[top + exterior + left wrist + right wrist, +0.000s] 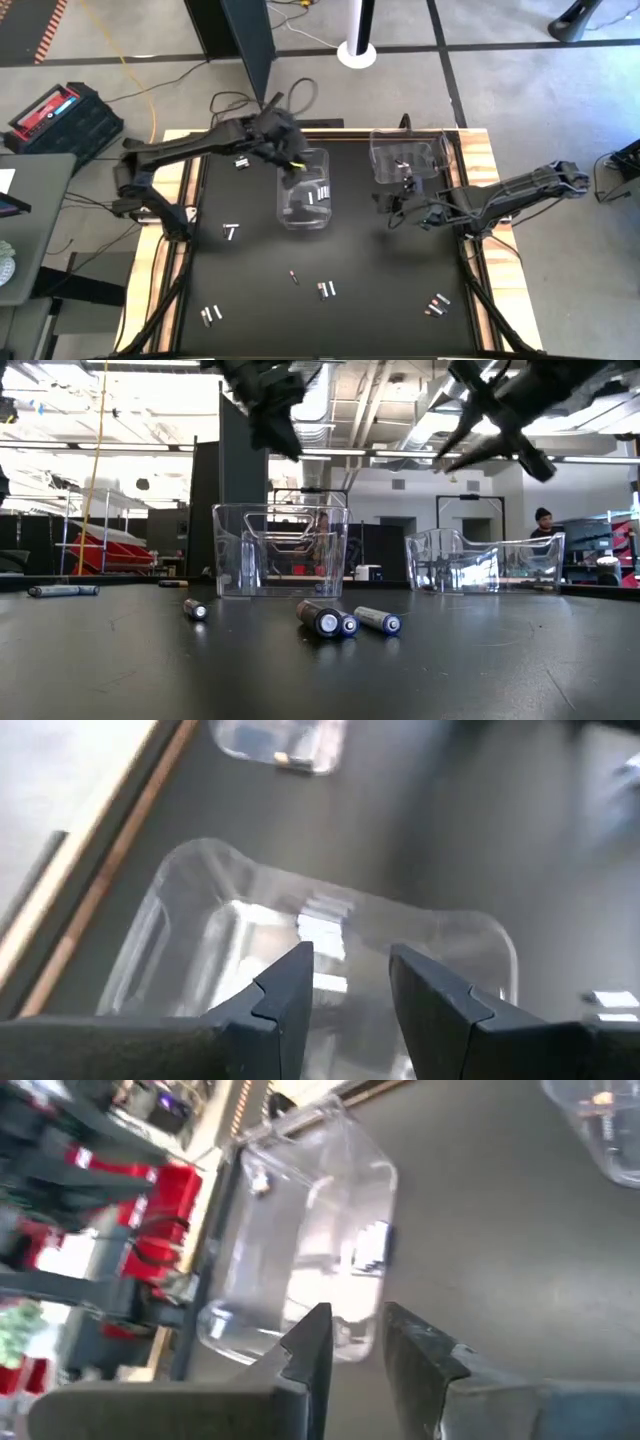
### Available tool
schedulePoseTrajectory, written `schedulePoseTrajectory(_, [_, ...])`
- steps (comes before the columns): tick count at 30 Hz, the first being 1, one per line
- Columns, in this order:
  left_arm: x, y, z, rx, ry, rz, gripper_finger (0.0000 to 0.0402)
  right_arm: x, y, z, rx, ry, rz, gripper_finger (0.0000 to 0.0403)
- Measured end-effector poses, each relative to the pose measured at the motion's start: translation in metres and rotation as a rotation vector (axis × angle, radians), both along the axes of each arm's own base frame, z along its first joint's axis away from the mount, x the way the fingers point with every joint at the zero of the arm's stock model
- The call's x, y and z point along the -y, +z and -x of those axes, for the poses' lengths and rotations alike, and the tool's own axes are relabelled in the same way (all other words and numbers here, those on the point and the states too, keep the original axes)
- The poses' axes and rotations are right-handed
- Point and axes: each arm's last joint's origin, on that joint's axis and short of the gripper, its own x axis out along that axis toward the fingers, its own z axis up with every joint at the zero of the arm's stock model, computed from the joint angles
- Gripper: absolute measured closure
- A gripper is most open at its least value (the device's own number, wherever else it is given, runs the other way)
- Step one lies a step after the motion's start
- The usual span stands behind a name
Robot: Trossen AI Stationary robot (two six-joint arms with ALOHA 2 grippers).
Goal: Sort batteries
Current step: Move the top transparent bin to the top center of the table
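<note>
Hovering over the left clear bin (303,190) near the middle of the high view, the left gripper (288,170) is holding its fingers (285,995) apart with a narrow gap, and nothing is showing between them in the left wrist view. Silvery-white batteries (321,193) are lying inside that bin, visible through its clear wall. The right gripper (398,207) is hanging just below the right clear bin (407,157) in the upper right of the high view, above the black mat (330,250); its fingers (312,1342) are also standing a narrow gap apart with nothing between them. A single dark cell is sitting in the right clear bin. Loose batteries are lying scattered on the mat: one pair (231,232) at centre left, a single dark cell (293,276) and three at lower centre, three at lower left and a reddish group (437,303) at lower right. In the low view three cells (345,621) are lying close together in front of the left clear bin.
</note>
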Motion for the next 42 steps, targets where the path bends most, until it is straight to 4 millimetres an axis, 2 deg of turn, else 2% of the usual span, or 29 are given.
schedulePoseTrajectory(4, [-0.008, -0.018, 0.043, 0.093, 0.009, 0.021, 0.0274, -0.005, 0.018, -0.008, 0.002, -0.006, 0.015, 0.0314])
schedulePoseTrajectory(7, [-0.009, -0.030, 0.072, 0.111, 0.060, 0.008, 0.0274, -0.004, 0.033, -0.014, -0.073, -0.018, 0.030, 0.0327])
schedulePoseTrajectory(11, [-0.007, -0.036, 0.100, 0.135, 0.115, -0.016, 0.0274, 0.006, 0.055, -0.012, -0.248, -0.120, -0.014, 0.0340])
schedulePoseTrajectory(14, [-0.006, -0.036, 0.111, 0.149, 0.139, -0.027, 0.0274, 0.021, 0.069, -0.005, -0.388, -0.231, -0.114, 0.0344])
schedulePoseTrajectory(17, [-0.006, -0.035, 0.118, 0.162, 0.154, -0.037, 0.0274, 0.036, 0.074, 0.004, -0.534, -0.321, -0.177, 0.0344])
schedulePoseTrajectory(20, [-0.005, -0.035, 0.119, 0.161, 0.156, -0.036, 0.0274, 0.050, 0.071, 0.008, -0.605, -0.404, -0.201, 0.0344])
schedulePoseTrajectory(24, [-0.005, -0.036, 0.119, 0.160, 0.157, -0.035, 0.0274, 0.064, 0.066, 0.007, -0.615, -0.478, -0.266, 0.0344])
schedulePoseTrajectory(28, [-0.005, -0.036, 0.119, 0.158, 0.154, -0.037, 0.0274, 0.071, 0.064, 0.006, -0.658, -0.458, -0.296, 0.0331])
schedulePoseTrajectory(35, [-0.005, -0.036, 0.119, 0.147, 0.131, -0.059, 0.0274, 0.079, 0.063, 0.015, -0.678, -0.569, -0.385, 0.0252])
schedulePoseTrajectory(42, [-0.005, -0.037, 0.119, 0.137, 0.116, -0.071, 0.0274, 0.092, 0.059, 0.021, -0.638, -0.809, -0.476, 0.0159])
